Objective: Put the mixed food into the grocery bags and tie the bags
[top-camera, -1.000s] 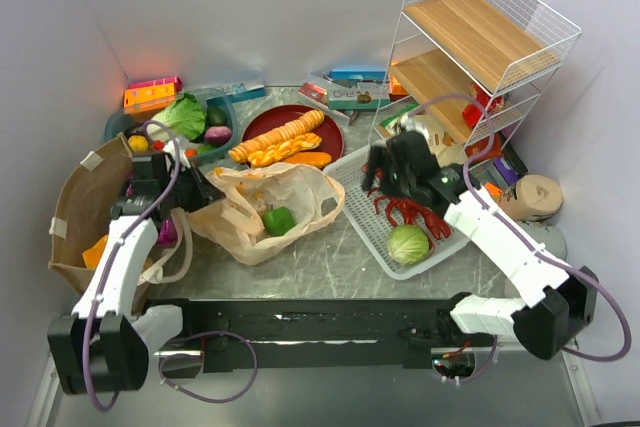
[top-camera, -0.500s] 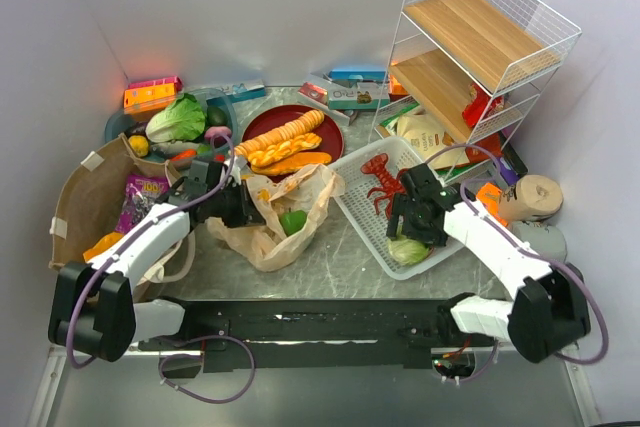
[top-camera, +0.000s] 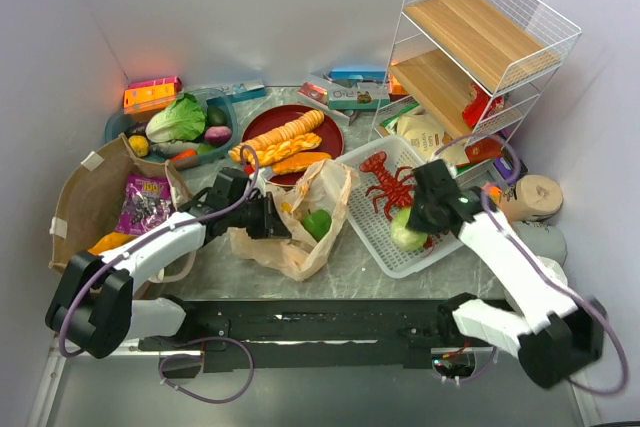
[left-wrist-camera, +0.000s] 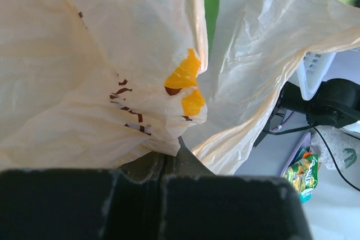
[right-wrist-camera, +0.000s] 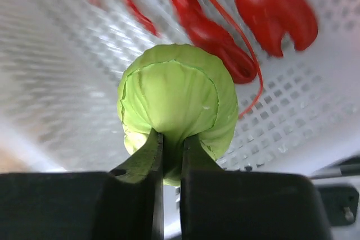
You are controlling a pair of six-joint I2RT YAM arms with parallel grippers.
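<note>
My right gripper [right-wrist-camera: 171, 144] is shut on the pale-green cabbage [right-wrist-camera: 174, 94], pinching its soft near side over the white basket [right-wrist-camera: 292, 111]. From above, the cabbage [top-camera: 405, 232] sits at the basket's front, under the right gripper [top-camera: 415, 219]. My left gripper [left-wrist-camera: 169, 158] is shut on a fold of the tan plastic bag [left-wrist-camera: 112, 71], which has orange marks. The plastic bag [top-camera: 300, 222] gapes toward the basket with a green bell pepper [top-camera: 318, 224] inside, and the left gripper [top-camera: 275, 222] holds its left side. The brown paper bag [top-camera: 80, 202] stands far left with a purple packet [top-camera: 145, 202] inside.
A red toy lobster [top-camera: 385, 182] lies in the white basket [top-camera: 365, 232]. Behind are a red plate [top-camera: 268, 127] with bread, a bowl with lettuce [top-camera: 178, 117], boxes, and a white wire shelf [top-camera: 480, 37] at the right. A tape roll [top-camera: 535, 192] lies far right.
The right gripper has closed on the cabbage in the basket. The left arm has pulled the plastic bag to the right, toward the basket.
</note>
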